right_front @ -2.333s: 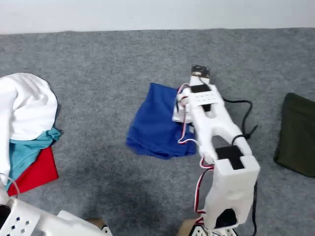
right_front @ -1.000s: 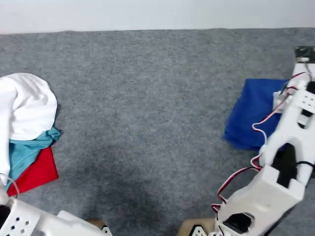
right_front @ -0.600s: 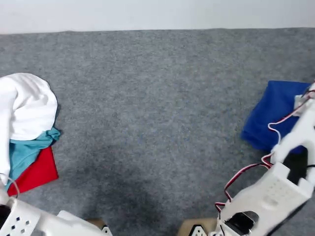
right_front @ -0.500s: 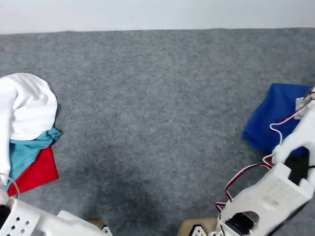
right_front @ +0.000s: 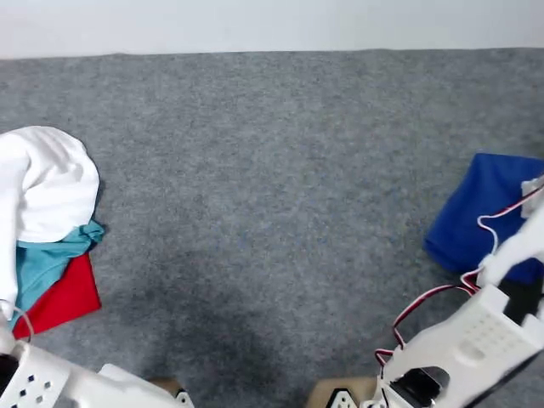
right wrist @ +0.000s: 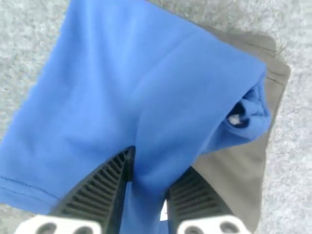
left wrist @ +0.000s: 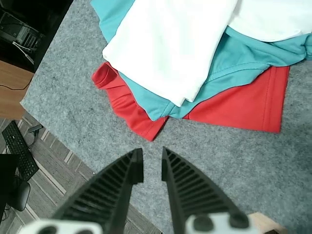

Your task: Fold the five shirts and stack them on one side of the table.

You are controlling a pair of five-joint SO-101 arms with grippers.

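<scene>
**Mia:** What is closest to us on the left?

**Ben:** The left gripper (left wrist: 151, 152). It hangs over the near left corner of the gray tabletop (right_front: 255, 170). Its two fingers are only a little bit apart, and nothing is between them.

**Mia:** What is past that corner?

**Ben:** The floor (left wrist: 53, 165), with a keyboard (left wrist: 17, 146) lying on it.

**Mia:** Where are the shirts on that side?

**Ben:** Just beyond the gripper, by the left edge. The red shirt (left wrist: 234, 105) is at the bottom, flat on the tabletop. The teal shirt (left wrist: 234, 63) lies on the red one. The white shirt (left wrist: 170, 44) lies on the teal one and goes farther back. The red one sticks out on the near side.

**Mia:** And the other side?

**Ben:** The right gripper (right wrist: 158, 161) is at the right edge. It pinches a fold of the blue shirt (right wrist: 146, 97) between its fingers.

**Mia:** Where is the blue shirt?

**Ben:** By the right edge, about halfway back. A dark shirt (right wrist: 243, 161) peeks out from under one side of it. I cannot tell if the blue shirt lies all the way down or is lifted a bit.

**Mia:** What is farthest away?

**Ben:** The tabletop runs back to a pale wall (right_front: 255, 21).
</scene>
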